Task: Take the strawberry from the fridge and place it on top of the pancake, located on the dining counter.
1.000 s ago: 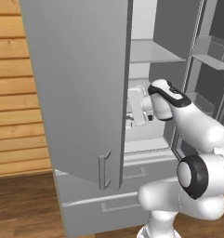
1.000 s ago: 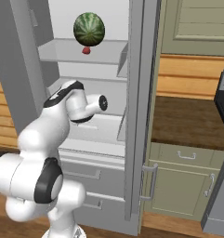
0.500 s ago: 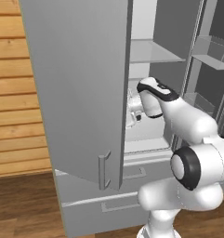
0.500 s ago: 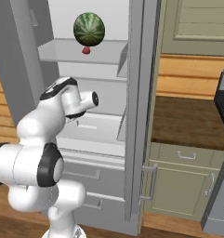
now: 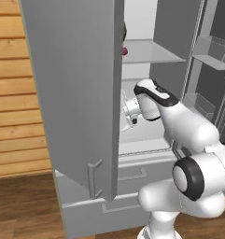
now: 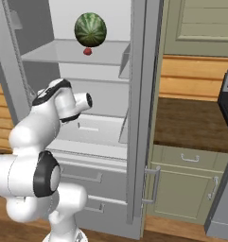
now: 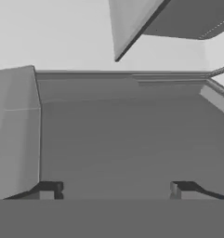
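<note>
Fridge with doors open, strawberry on upper shelf at top centre of right view, just in front of watermelon, gripper inside the fridge below, fingers spread, empty

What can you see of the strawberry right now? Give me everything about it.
The strawberry is a tiny round red fruit sitting on the pale upper shelf of the open fridge, at the foot of the big green striped watermelon and not quite touching it. In the left base view most of the strawberry peeks past the edge of the fridge door. Too small to show surface detail. Nothing grips it; the gripper is open and lower down.
</note>
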Tool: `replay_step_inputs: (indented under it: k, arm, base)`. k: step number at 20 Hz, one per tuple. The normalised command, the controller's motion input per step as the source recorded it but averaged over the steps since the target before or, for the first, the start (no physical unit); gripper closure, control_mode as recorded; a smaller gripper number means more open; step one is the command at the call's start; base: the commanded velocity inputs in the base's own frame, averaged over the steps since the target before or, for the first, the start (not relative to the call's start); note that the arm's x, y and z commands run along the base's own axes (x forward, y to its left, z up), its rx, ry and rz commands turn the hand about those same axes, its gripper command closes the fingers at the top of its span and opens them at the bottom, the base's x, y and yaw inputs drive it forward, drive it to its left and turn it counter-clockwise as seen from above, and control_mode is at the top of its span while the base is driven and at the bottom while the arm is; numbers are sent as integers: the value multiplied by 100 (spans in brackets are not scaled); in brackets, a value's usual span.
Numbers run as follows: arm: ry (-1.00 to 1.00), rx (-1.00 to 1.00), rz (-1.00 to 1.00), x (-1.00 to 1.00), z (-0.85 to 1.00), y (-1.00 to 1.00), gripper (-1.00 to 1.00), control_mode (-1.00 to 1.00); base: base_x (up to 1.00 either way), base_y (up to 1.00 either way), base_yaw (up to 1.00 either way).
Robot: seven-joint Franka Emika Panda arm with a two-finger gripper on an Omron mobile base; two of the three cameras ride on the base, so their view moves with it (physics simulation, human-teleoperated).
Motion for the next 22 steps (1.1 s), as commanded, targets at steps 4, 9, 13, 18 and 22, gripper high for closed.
replay_step_inputs:
  k: [4, 9, 13, 18, 22]
  arm:
    - [0, 0, 7, -18, 3, 77, -100, -100]
    - [0, 0, 6, -8, 3, 86, -100, -100]
    - [0, 0, 5, -12, 7, 86, -100, -100]
    - [-2, 0, 4, -20, 10, 81, -100, -100]
    - [-2, 0, 3, -18, 4, 79, -100, -100]
  base:
    - [0, 0, 0]
    - [0, 0, 0]
    - [0, 0, 0]
    - [0, 0, 0]
    - [0, 0, 0]
